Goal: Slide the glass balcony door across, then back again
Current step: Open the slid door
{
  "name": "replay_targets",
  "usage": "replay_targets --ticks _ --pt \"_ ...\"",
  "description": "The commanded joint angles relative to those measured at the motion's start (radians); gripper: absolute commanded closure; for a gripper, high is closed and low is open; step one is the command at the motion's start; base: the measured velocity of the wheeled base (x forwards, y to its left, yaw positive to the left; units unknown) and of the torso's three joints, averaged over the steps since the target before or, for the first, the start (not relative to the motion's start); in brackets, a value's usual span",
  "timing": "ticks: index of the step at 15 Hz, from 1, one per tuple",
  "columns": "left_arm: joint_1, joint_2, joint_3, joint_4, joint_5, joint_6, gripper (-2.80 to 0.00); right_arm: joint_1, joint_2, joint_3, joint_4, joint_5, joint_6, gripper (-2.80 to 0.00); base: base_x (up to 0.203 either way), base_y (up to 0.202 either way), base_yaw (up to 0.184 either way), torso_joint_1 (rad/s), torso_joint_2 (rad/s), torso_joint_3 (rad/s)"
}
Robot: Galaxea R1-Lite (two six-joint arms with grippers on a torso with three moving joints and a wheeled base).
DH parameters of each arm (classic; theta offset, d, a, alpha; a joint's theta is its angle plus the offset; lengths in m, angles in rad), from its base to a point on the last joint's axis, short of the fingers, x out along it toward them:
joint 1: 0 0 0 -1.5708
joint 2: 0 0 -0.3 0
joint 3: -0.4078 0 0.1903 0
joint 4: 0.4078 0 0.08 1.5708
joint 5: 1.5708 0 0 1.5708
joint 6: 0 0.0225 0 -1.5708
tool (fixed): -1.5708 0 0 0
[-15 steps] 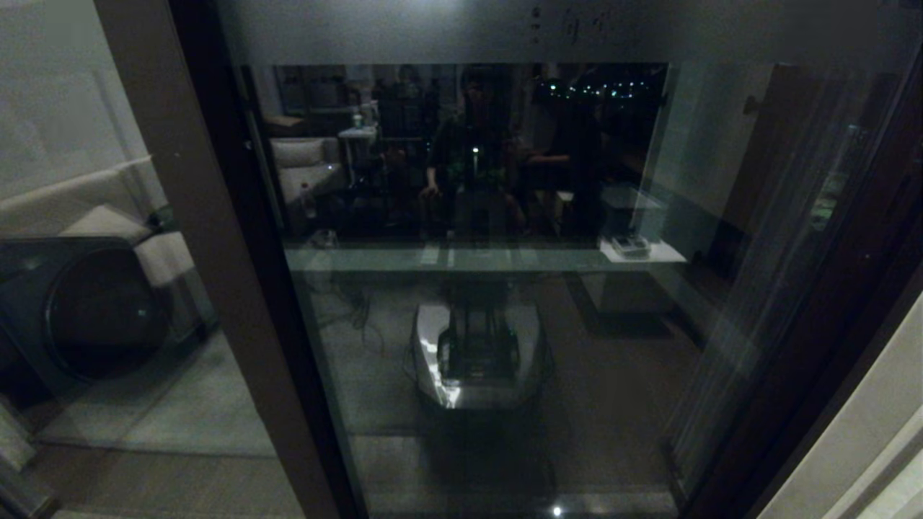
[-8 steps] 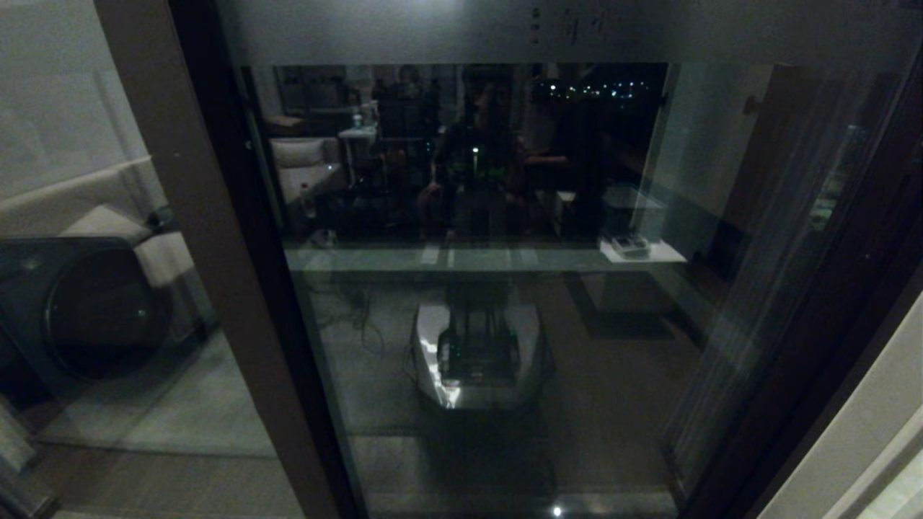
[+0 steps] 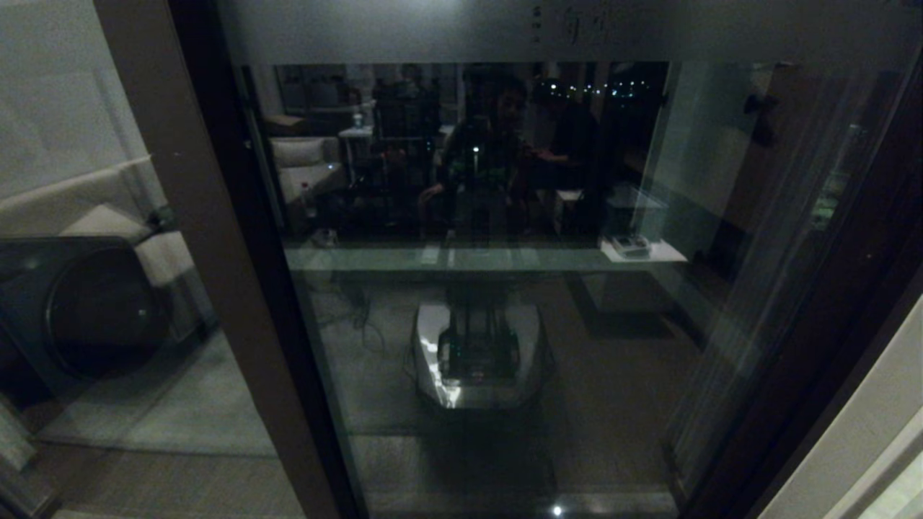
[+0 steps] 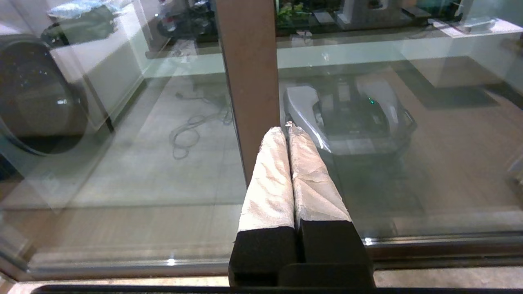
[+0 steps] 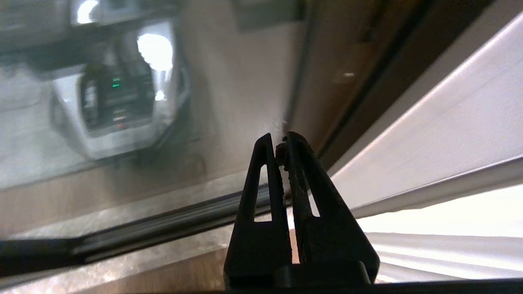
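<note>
The glass balcony door (image 3: 505,432) fills the head view, with a frosted top strip (image 3: 433,32) bearing characters and a brown stile (image 3: 216,252) on its left. I cannot make out its black handle. Neither gripper shows in the head view. In the left wrist view my left gripper (image 4: 286,128) is shut and empty, its white-wrapped fingertips (image 4: 274,134) close to the brown stile (image 4: 249,81). My right gripper (image 5: 280,141) is shut on nothing, by the door's right-hand frame (image 5: 359,69), well above the floor track (image 5: 163,228).
A dark round-fronted washing machine (image 3: 94,310) stands behind the plain glass panel on the left. The glass mirrors my own base (image 3: 476,353) and people in the room. A pale wall (image 5: 429,122) runs along the right, beside the door frame.
The door and its frame have not shifted. My right gripper has moved, and the reflected people in the glass have moved a little.
</note>
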Motion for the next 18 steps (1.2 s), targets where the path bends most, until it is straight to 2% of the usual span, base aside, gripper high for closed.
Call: replay_targets --ticks 1,6,7,12,15,18 --pt "0.0 0.0 0.002 0.0 -0.001 0.0 0.0 -0.021 0.062 -0.019 -0.005 0.002 -0.001 0.0 0.0 0.0 0.0 0.0 0.0 0.0" --pt "0.0 0.0 0.002 0.0 -0.001 0.0 0.0 -0.038 0.06 -0.007 -0.008 0.0 0.01 0.0 0.0 0.0 0.0 0.0 0.0 0.0" --pt "0.0 0.0 0.002 0.0 -0.001 0.0 0.0 -0.039 0.053 -0.006 -0.008 0.0 0.01 -2.8 0.0 0.0 0.0 0.0 0.0 0.0" --pt "0.0 0.0 0.002 0.0 -0.001 0.0 0.0 -0.084 0.049 0.001 -0.012 0.027 0.009 -2.8 0.0 0.0 0.0 0.0 0.0 0.0" --pt "0.0 0.0 0.002 0.0 -0.001 0.0 0.0 -0.085 0.076 0.007 -0.09 0.063 0.013 -2.8 0.0 0.0 0.0 0.0 0.0 0.0" --pt "0.0 0.0 0.002 0.0 0.002 0.0 0.0 -0.088 0.1 0.008 -0.148 0.131 0.011 -2.8 0.0 0.0 0.0 0.0 0.0 0.0"
